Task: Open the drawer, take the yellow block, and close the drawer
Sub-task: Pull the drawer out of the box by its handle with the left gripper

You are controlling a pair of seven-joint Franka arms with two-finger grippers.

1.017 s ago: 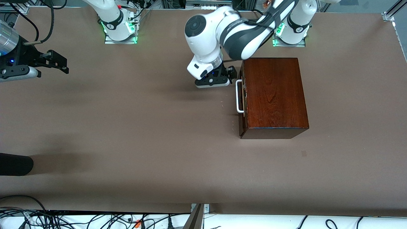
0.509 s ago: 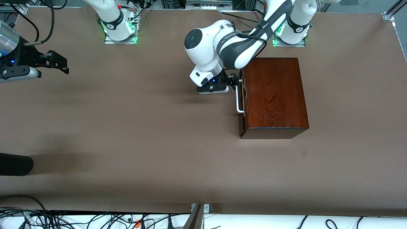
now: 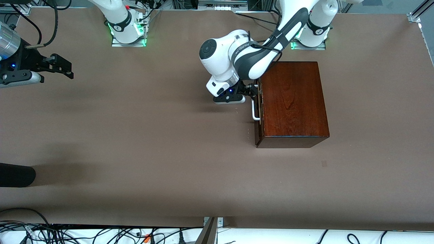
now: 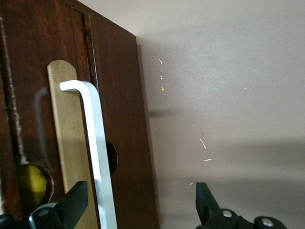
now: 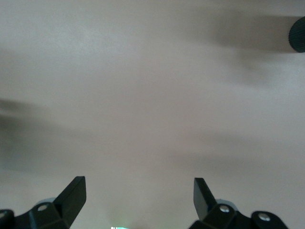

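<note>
One brown table (image 3: 142,142) carries a dark wooden box (image 3: 291,101) toward the left arm's end, its drawer (image 4: 119,119) shut. Left gripper (image 3: 250,90), fingers spread, straddles the white handle (image 4: 97,143). Right gripper (image 3: 57,66), open too, waits over bare table. Perhaps the yellow block (image 4: 31,183) glints through a notch.

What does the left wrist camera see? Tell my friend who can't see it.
The left claw is open around the white handle of a dark wooden drawer that is shut. A bit of yellow peeks through a hole beside the handle.
</note>
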